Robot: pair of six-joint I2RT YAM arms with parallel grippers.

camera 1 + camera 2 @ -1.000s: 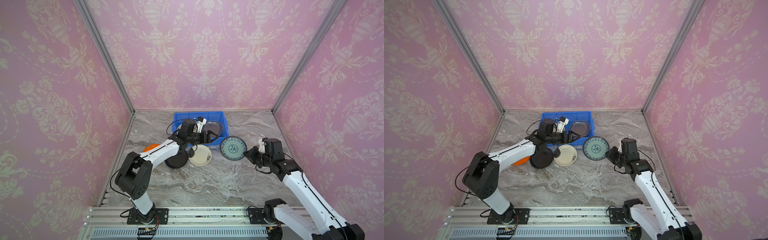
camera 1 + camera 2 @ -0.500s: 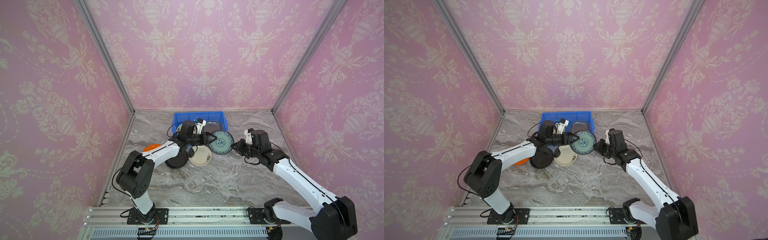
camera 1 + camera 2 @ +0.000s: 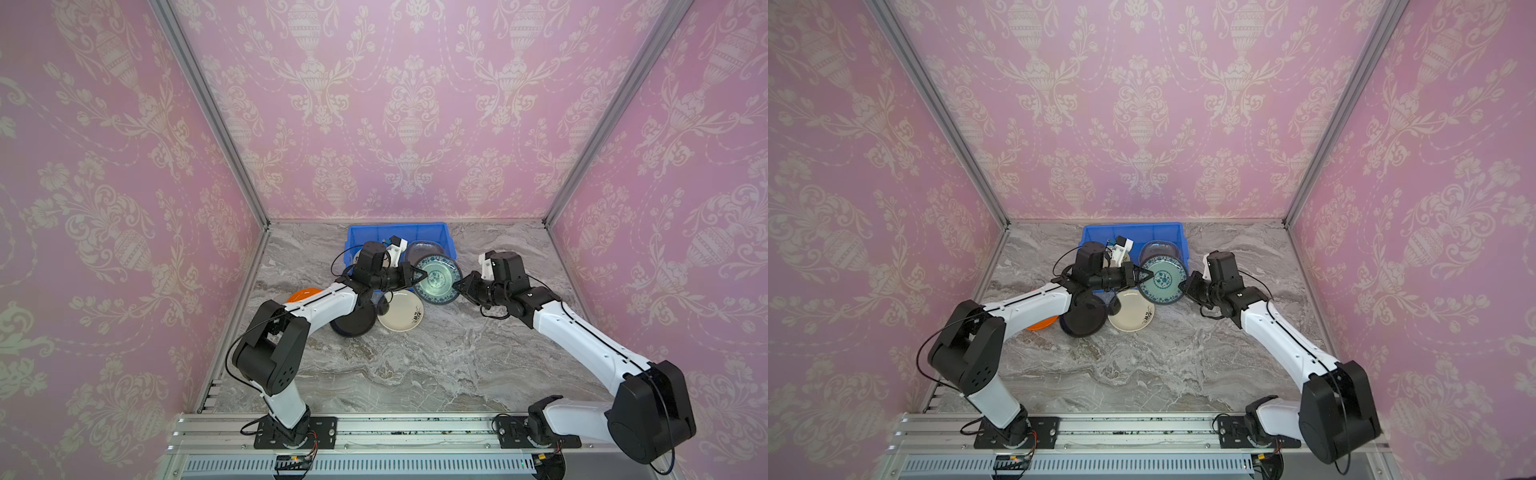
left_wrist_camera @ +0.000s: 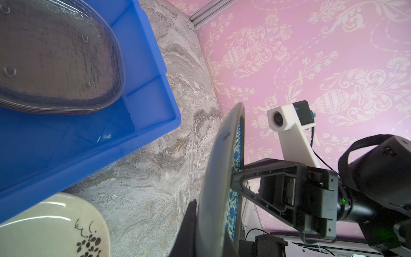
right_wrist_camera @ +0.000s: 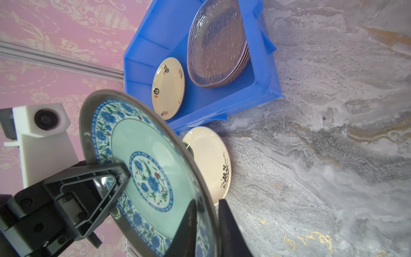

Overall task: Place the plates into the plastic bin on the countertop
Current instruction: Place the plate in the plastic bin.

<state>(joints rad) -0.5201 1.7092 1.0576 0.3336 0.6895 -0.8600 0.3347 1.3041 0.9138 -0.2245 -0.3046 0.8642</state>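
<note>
A blue-patterned plate hangs on edge above the countertop, just in front of the blue plastic bin. My left gripper is shut on its left rim, one finger lying on the patterned face. My right gripper pinches the opposite rim, one finger on each side. In the bin lie a stack of glass plates and a cream plate. On the countertop lie another cream plate, a black plate and an orange plate, partly under my left arm.
The bin stands against the back wall, with bare marble between it and the pink walls on both sides. The bin's near corner lies just beyond the held plate. Bare marble stretches from the plates to the front rail.
My right gripper carried the blue-patterned plate left, up to the bin's front. My left gripper, open a second ago, closed on the plate's other rim.
</note>
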